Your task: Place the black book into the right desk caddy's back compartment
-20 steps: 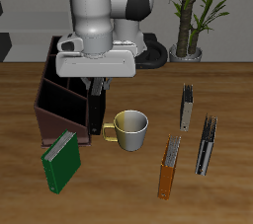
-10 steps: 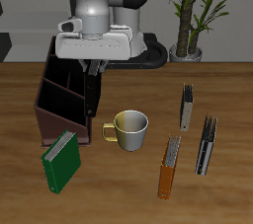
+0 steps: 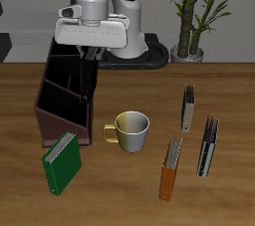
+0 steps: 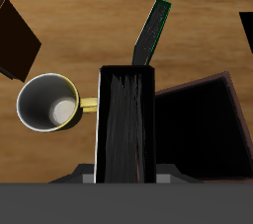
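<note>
My gripper is shut on the top of the black book, which hangs upright below it. The book's lower end sits along the mug-side wall of the right desk caddy, a long maroon box with a black inside. The back compartment lies just beside the hanging book, farther from the table's front edge. In the wrist view the black book fills the middle, with the caddy's dark interior right beside it. I cannot tell whether the book's lower edge is inside the caddy or above its rim.
A cream mug with a yellow handle stands beside the caddy. A green book leans at the caddy's front end. An orange book and two dark books lie beyond the mug. A potted plant stands at the back.
The gripper has risen and moved farther back along the caddy, carrying the black book with it. Nothing else has moved.
</note>
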